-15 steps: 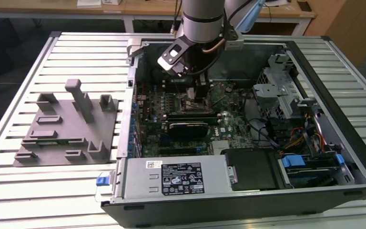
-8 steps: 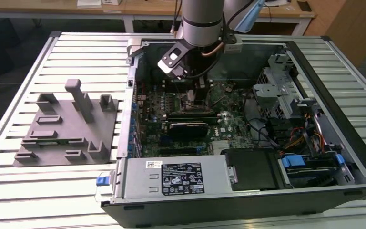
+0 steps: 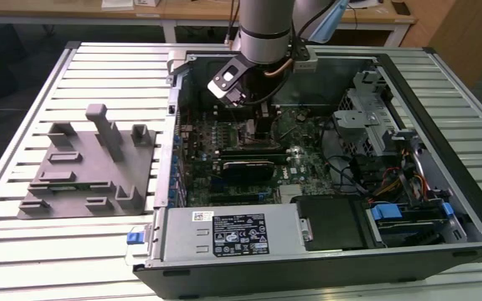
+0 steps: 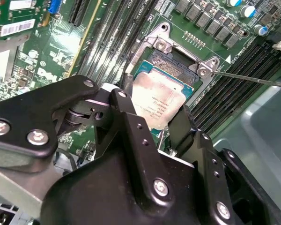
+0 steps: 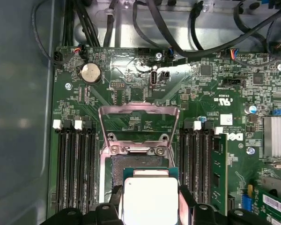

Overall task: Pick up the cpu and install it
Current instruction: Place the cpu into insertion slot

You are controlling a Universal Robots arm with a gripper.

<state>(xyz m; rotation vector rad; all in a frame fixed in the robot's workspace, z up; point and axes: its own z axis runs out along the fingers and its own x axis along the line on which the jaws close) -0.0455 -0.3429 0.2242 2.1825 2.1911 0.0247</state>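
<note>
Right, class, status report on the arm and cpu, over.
Pincer shut on the cpu, fingers on two opposite edges. It sits over the open socket; seated or not, cannot tell. Its load plate lifted, out of the way.

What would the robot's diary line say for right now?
tool: shut on cpu | cpu: held over open socket | where: inside computer case

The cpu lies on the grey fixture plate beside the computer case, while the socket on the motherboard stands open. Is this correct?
Not quite. The cpu is not on the grey fixture plate. The gripper holds it over the socket inside the computer case, as the second wrist view shows. The socket does stand open.
</note>
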